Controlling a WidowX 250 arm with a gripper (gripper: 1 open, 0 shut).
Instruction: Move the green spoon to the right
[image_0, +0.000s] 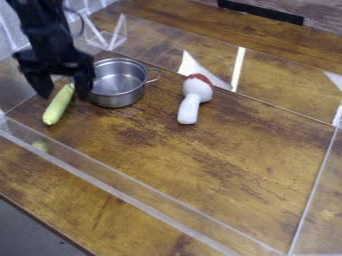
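Now we see our black gripper (54, 85) with fingers spread wide, straddling the upper end of the smooth yellow-green spoon (58, 104), which lies on the wooden table (201, 170) left of the steel pot (116, 82).

The spoon (59, 103), near the tabletop's left edge, is yellow-green. The pot (115, 81) is shiny silver steel. The mushroom (195, 98) is white with a red part at its top. The gripper (54, 77) is black. The tabletop (201, 170) is dark brown wood with worn, lighter streaks.
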